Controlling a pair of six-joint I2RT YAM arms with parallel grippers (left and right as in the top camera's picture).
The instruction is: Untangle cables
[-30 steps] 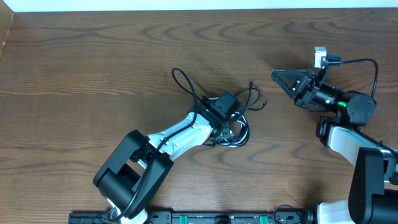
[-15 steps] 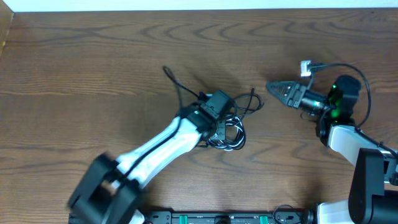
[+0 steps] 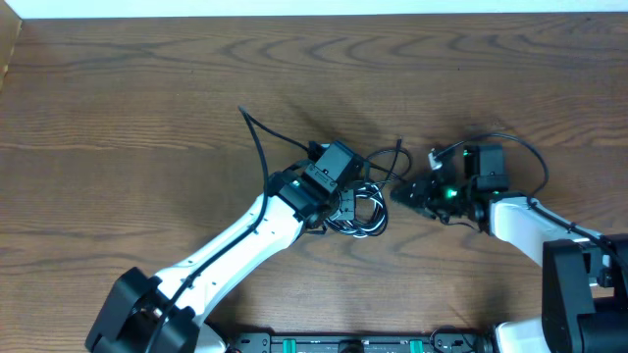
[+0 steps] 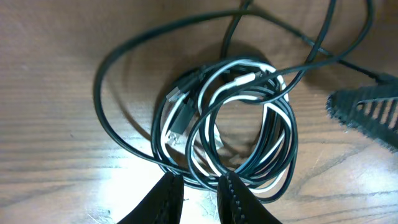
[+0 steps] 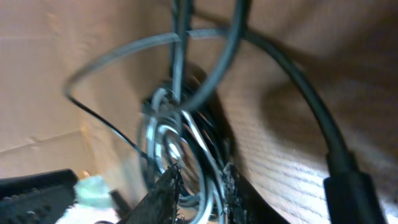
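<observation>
Surface: dark brown wood-grain table [image 3: 147,98], matte, with a bright glare patch recorded on the wood just below the cable bundle [image 3: 363,211] in the left wrist view. Beyond the bundle, along the table's far edge, a pale band [image 3: 294,8] is seen; nothing more of the room can be made out. On the near side of the bundle, at the front edge, a black rail [image 3: 324,344] with green marks is noted. The bundle lies flat on the wood as a loose round coil. A white cable [image 4: 245,78] is wound among turns of black cable [image 4: 102,106]. A wider black loop is thrown out to one side of the coil, and loose black strands run off beyond it. A small plug end is seen inside the coil. Left gripper [image 4: 199,200] is positioned over the near edge of the bundle, fingertips a narrow slit apart with lit wood showing between them; no strand is seen clamped. Right gripper [image 5: 196,186] is positioned low at the right of the bundle, fingertips likewise narrowly apart and pointed at the coil. That view is blurred, so whether a strand is touched cannot be told. One of its serrated fingers is seen just beside the bundle in the left wrist view.
</observation>
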